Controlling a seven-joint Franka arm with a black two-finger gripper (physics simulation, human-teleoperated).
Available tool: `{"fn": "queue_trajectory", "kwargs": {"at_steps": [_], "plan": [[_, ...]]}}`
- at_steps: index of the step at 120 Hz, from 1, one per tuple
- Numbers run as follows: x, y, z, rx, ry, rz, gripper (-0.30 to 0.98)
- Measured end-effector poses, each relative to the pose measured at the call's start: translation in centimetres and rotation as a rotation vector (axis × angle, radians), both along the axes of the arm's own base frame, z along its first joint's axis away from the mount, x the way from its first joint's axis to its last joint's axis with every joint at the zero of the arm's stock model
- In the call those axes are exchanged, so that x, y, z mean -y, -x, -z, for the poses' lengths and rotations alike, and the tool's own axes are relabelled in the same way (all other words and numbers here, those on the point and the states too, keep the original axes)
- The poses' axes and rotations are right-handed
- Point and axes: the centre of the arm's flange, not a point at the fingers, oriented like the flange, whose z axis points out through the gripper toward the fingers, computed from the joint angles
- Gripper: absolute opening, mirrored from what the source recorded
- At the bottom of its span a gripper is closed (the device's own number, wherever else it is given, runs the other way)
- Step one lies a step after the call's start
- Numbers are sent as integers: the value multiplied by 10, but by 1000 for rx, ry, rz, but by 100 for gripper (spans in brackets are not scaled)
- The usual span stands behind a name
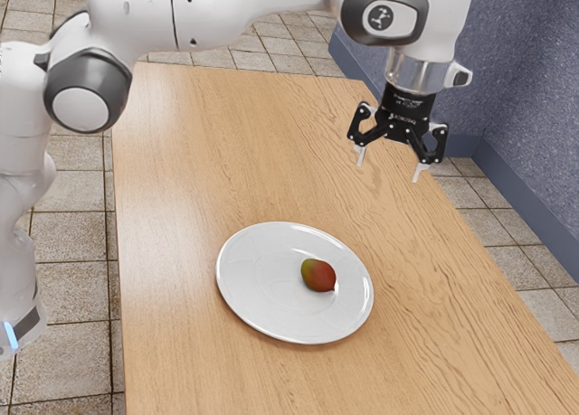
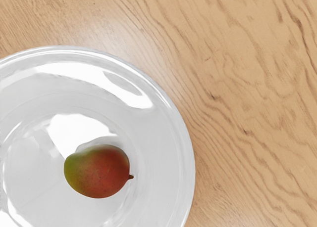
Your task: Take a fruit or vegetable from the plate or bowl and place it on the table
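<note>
Mango (image 1: pixel 318 275), one: lying on its side within the plate (image 1: pixel 248 314), a little off centre toward the exterior view's right. Step in hand, by judgement: approaching, with the grasp and the move to the table both pending. The next move is calling for bringing the claw over the mango, lowering, then closing on its two flanks — keeping the fingertips off the plate. The smooth, rounded skin may be inviting a roll if one side is being touched first.

Condition: plump, glossy, red over most of the body, shading to yellow-green at one end (a small dark stem (image 2: pixel 131 177) is sticking out at the other).

Plate: white, round, shiny, sitting flat on the table (image 1: pixel 172 162), which is showing pale, strongly marked wood grain.

Claw (image 1: pixel 391 165): black, hanging above the table, well apart from the mango — its two fingers standing spread, pinching nothing.
</note>
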Motion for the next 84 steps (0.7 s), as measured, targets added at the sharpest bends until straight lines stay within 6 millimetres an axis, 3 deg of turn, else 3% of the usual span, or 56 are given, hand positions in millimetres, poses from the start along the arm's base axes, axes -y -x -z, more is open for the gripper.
{"fn": "queue_trajectory", "kwargs": {"at_steps": [15, 36, 52, 62, 68, 75, 84], "plan": [[0, -5, 11, -12, -10, 45, 69], [52, 18, 4, 5, 30, 440, 69], [65, 9, 30, -11, 26, 715, 69], [68, -6, 64, -35, -2, 871, 69], [54, 6, 87, -52, -9, 945, 68], [18, 36, 110, -56, -1, 1020, 68], [-23, 62, 121, -18, -66, 1124, 68]]}}
